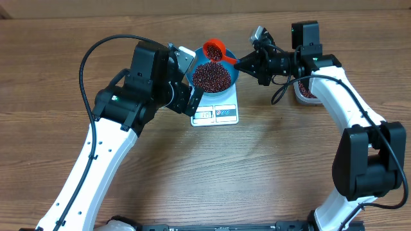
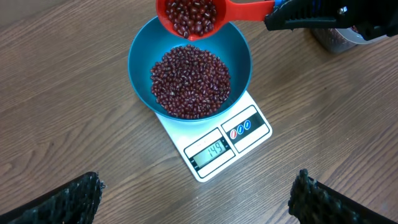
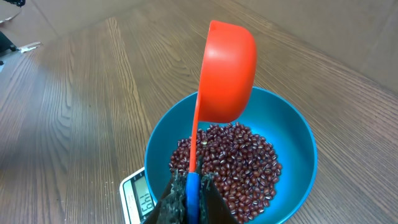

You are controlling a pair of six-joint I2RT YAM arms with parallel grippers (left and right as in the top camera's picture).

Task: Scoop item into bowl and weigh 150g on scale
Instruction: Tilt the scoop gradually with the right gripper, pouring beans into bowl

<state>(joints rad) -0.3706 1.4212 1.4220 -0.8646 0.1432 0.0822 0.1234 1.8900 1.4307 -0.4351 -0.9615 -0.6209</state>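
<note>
The blue bowl (image 2: pixel 140 62) stands on the white scale (image 2: pixel 249 127) and holds a heap of red-brown beans (image 2: pixel 189 81). The display reads 149. My right gripper (image 3: pixel 193 183) is shut on the blue-tipped handle of a red scoop (image 3: pixel 227 68). The scoop (image 2: pixel 189 15) hangs over the bowl's far rim with beans in its cup. My left gripper (image 2: pixel 199 185) is open and holds nothing, hovering above the table just left of the scale. From overhead, the bowl (image 1: pixel 234 76) sits between the two arms.
A clear plastic tub (image 1: pixel 307 90) with more beans stands right of the scale, under the right arm. Bare wooden table surrounds the scale (image 1: pixel 215 113). A black cable loops over the left arm.
</note>
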